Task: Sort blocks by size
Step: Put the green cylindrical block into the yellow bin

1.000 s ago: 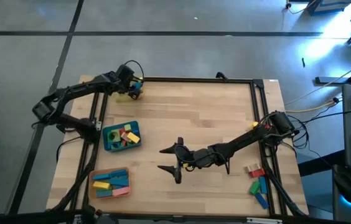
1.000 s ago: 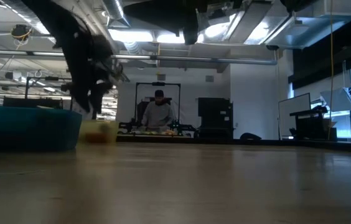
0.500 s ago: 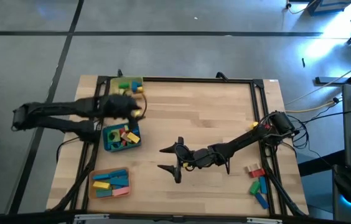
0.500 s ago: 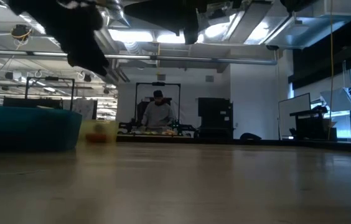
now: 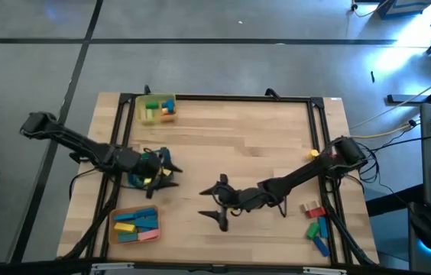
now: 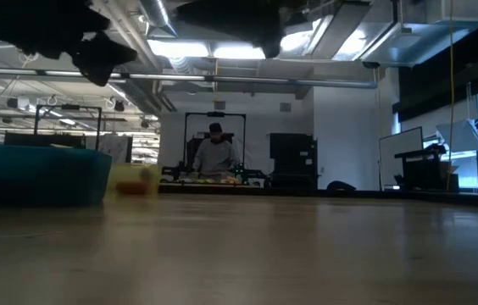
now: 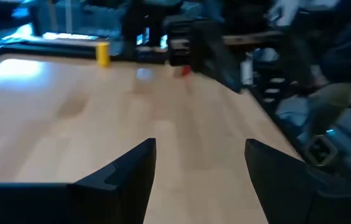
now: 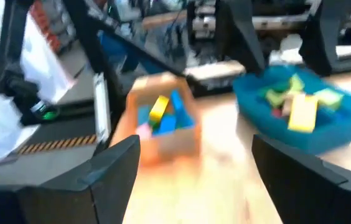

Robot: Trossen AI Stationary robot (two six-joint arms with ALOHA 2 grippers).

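Note:
My left gripper [image 5: 165, 168] hangs open and empty over the blue tray [image 5: 134, 178] at the table's left side; its own view [image 7: 200, 163] looks across bare wood. The blue tray holds yellow, green and red blocks [image 8: 302, 111]. The yellow tray [image 5: 157, 108] at the far left corner holds green, blue and orange blocks. The orange tray [image 5: 135, 224] at the near left holds blue, yellow and pink blocks [image 8: 161, 114]. My right gripper [image 5: 208, 204] is open and empty over the middle of the table, pointing toward the left trays [image 8: 194, 169]. Loose red, green and blue blocks [image 5: 316, 227] lie at the near right.
A black frame [image 5: 238, 98] borders the table. Bare wood [image 5: 238, 141] lies between the two grippers and toward the far edge. A person [image 6: 214, 155] sits at a bench far behind the table in the low view.
My left gripper has swung from above the yellow tray at the far left corner toward the near edge, and now hangs over the blue tray. The yellow tray and its blocks are uncovered. My right gripper has shifted slightly toward the near edge.

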